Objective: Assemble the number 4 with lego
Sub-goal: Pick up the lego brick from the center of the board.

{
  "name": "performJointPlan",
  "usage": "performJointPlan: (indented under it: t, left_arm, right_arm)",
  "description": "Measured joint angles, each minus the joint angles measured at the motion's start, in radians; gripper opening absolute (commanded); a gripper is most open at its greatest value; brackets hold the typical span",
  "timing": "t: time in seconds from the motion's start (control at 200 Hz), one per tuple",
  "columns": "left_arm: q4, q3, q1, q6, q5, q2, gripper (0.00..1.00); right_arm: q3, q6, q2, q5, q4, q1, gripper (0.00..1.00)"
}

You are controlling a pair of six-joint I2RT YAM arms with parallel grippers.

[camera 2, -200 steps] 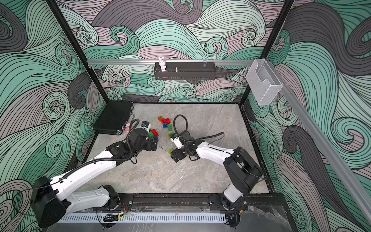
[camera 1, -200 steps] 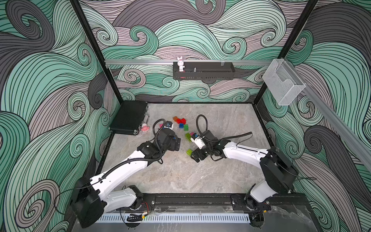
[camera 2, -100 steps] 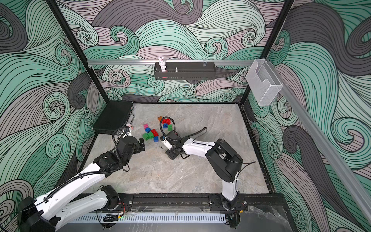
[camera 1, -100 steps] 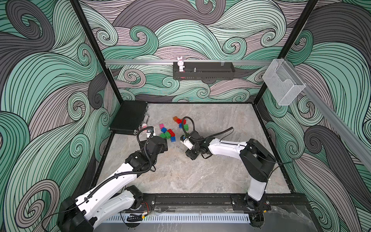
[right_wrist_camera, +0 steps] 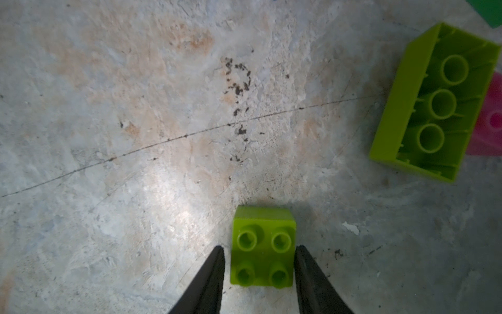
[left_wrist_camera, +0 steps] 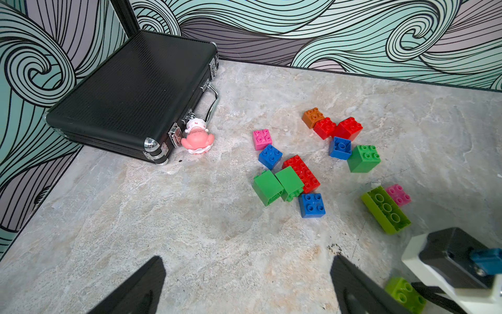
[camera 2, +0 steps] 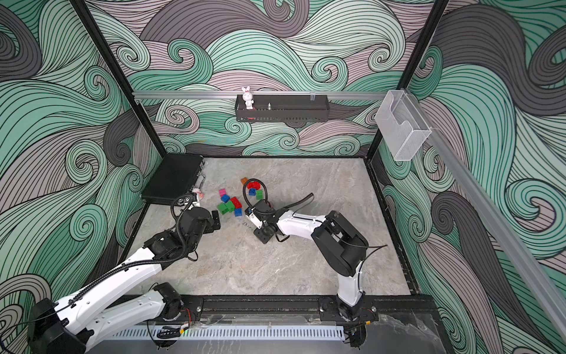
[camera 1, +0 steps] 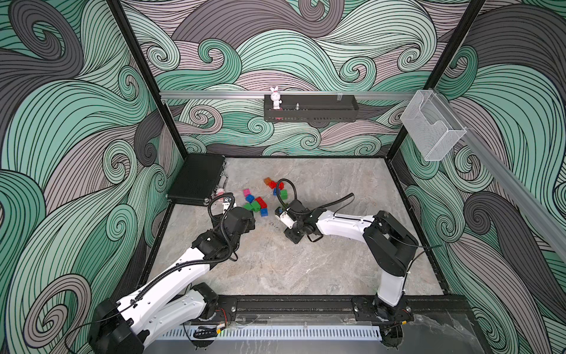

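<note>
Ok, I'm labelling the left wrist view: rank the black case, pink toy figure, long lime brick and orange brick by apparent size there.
1. black case
2. long lime brick and pink toy figure: too alike to rank
3. orange brick, though it lies farther from the camera

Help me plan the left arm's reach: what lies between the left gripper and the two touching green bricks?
Nothing: the left wrist view shows only bare tabletop between the open left gripper and the two touching green bricks.
</note>
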Motion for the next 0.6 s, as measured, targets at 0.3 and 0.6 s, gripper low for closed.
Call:
performJointPlan:
  t: [0.3, 0.6]
  left_arm:
    - [0.000, 0.000, 0.002, -0.002, 0.000, 0.000, 0.99]
    - [0.003, -0.023, 0.008, -0.024, 0.003, 0.000, 0.99]
  right_arm:
    - [0.031, 0.005, 0.018, -0.005, -0.003, 0.000, 0.38]
    - [0.043, 0.009, 0.024, -0.012, -0.009, 0.000, 0.23]
